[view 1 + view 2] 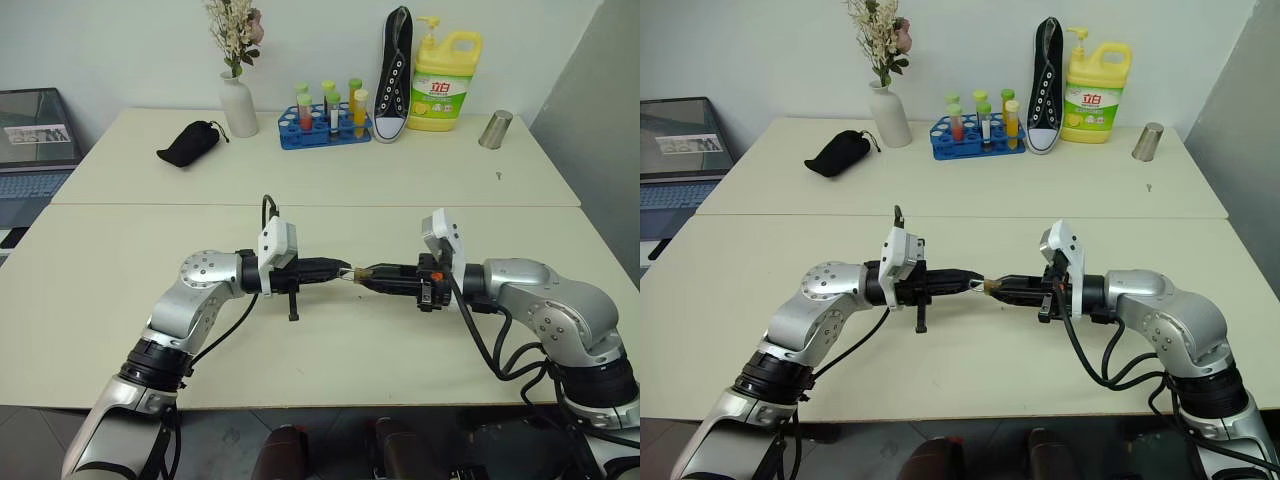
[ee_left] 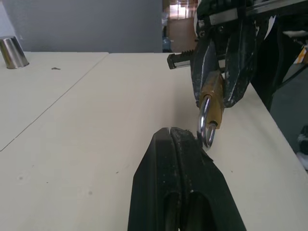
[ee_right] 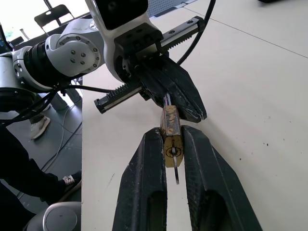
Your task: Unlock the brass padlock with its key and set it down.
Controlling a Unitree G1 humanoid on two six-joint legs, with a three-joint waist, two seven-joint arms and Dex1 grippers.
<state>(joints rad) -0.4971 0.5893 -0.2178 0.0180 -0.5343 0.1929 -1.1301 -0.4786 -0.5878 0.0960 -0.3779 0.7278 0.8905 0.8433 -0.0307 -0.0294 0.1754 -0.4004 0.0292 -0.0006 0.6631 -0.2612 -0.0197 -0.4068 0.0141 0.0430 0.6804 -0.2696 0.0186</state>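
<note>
Head views: the left tool (image 1: 338, 271) and the right tool (image 1: 366, 272) are pointing at each other, tip to tip, above the pale surface (image 1: 330, 345). The brass padlock (image 1: 355, 272) is sitting between them, raised off the surface. Along the far edge, a black pouch (image 1: 188, 143), a white vase (image 1: 238, 105) with dried flowers, a blue tube rack (image 1: 323, 125), a black sneaker (image 1: 396, 74), a yellow detergent bottle (image 1: 444, 83) and a metal cup (image 1: 494, 129) are standing or lying. A laptop (image 1: 35, 155) is resting on a separate stand off the robot's left side.

Left wrist view: the left tool's two black fingers (image 2: 180, 187) are pressed flat together, fully clenched. Their tip is lying just beside the padlock's silvery shackle (image 2: 207, 127), which is projecting toward this camera. Whether the tip is pinching the shackle cannot be told here. The right tool's fingers (image 2: 239, 60) are flanking the brass body. The metal cup is showing at the far corner of the surface.

Right wrist view: the right tool's fingers (image 3: 144, 187) are clamping the padlock body between them. The key (image 3: 175, 166) is sticking out of the body's keyhole end toward this camera. Beyond the padlock, the left tool's clenched fingers (image 3: 185, 94) are meeting the shackle end. A person's dark clothing and shoes are showing on the floor beside the surface.
</note>
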